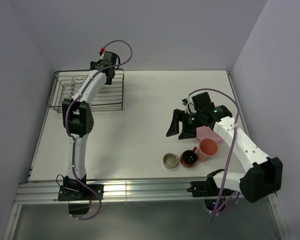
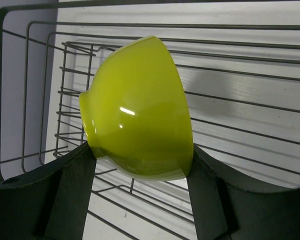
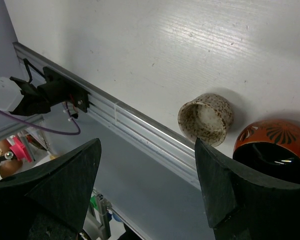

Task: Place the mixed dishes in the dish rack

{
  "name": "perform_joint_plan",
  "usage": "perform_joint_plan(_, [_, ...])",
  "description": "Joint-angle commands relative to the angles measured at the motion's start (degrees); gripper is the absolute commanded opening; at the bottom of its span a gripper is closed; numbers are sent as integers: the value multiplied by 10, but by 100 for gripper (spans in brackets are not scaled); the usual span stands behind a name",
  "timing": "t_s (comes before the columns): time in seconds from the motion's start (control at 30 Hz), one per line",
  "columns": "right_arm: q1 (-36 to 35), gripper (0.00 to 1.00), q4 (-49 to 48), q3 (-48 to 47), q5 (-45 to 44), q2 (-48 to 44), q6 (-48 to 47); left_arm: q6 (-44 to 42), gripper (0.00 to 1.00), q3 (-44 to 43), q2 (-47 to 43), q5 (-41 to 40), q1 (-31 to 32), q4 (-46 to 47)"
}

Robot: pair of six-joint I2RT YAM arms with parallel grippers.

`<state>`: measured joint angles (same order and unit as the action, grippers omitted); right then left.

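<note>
My left gripper is shut on the lime-green bowl and holds it on its side above the dark wire dish rack. In the top view the left gripper is over the rack at the far left, and the bowl is hidden there. My right gripper is open and empty above the table, beside the pink plate. Near it stand the salmon-pink cup, the orange-red mug and the beige-grey cup. The right wrist view shows its gripper, the beige cup and the mug.
The table's metal rail runs along the near edge, with both arm bases on it. Grey walls close in the table at the left, back and right. The rack holds no dishes that I can see.
</note>
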<state>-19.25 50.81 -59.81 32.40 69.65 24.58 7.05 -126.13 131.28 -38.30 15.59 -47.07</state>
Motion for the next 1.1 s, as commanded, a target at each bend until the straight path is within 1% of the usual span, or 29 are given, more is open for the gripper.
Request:
perform_joint_plan(0.0, [-2,83,1,4,-3,-22,-13,-46,0,-19,5,-39,0,57])
perform_joint_plan(0.3, [-2,82,3,-1,-8,-21,-19,-60,0,-13,32,-48,1,62])
perform_joint_plan(0.4, [-3,82,8,-3,-9,-16,-22,-64,5,-9,41,-56,2,63])
perform_joint_plan(0.43, [-2,82,11,-6,-14,-14,-25,-64,12,-6,42,-58,2,67])
perform_joint_plan(0.5, [-3,82,25,-7,-34,-11,-30,-90,14,-1,46,-63,2,79])
perform_joint_plan(0.6, [-3,82,43,-8,-64,-8,-42,-96,30,-7,56,-67,2,87])
perform_joint_plan(0.63, [-3,82,44,-7,-66,-8,-42,-97,39,-10,60,-66,2,87])
perform_joint_plan(0.7, [-3,82,43,-5,-61,-12,-40,-98,46,-17,69,-70,2,87])
perform_joint_plan(0.73, [-4,82,42,-3,-59,-12,-38,-98,56,-18,71,-70,2,87])
perform_joint_plan(0.8, [-4,81,40,0,-59,-14,-38,-95,70,-15,73,-71,3,87])
perform_joint_plan(0.83, [-5,81,41,0,-60,-13,-38,-92,79,-14,73,-74,3,85])
perform_joint_plan(0.9, [-7,82,41,1,-63,-12,-38,-81,84,-10,71,-70,3,84])
perform_joint_plan(0.93, [-7,82,41,1,-65,-10,-38,-77,99,-7,69,-70,3,84])
perform_joint_plan(1.07, [-12,82,41,-4,-67,-5,-34,-41,99,6,57,-48,3,84])
